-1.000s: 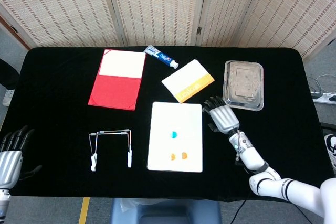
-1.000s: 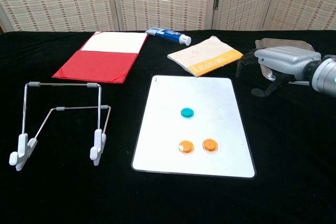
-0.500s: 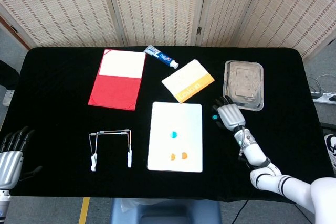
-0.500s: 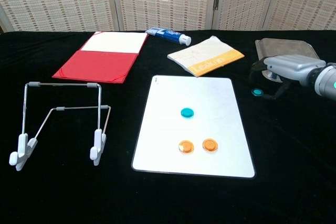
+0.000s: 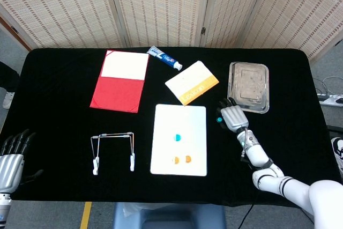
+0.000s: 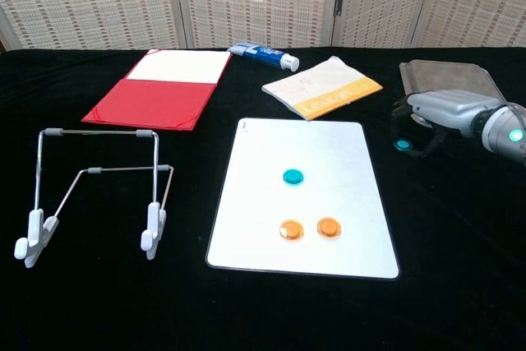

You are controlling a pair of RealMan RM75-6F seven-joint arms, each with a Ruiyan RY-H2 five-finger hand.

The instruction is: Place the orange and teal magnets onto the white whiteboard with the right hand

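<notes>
The left hand (image 5: 9,156) hovers above the table's near corner, fingers apart and holding nothing. Two orange magnets (image 6: 309,228) and a teal magnet (image 6: 292,176) sit on the whiteboard (image 6: 329,162), left of the right hand (image 6: 440,111). That hand's fingers curl down around a second teal magnet (image 6: 402,145) on the cloth just off the whiteboard's far corner; whether they grip it I cannot tell.
</notes>
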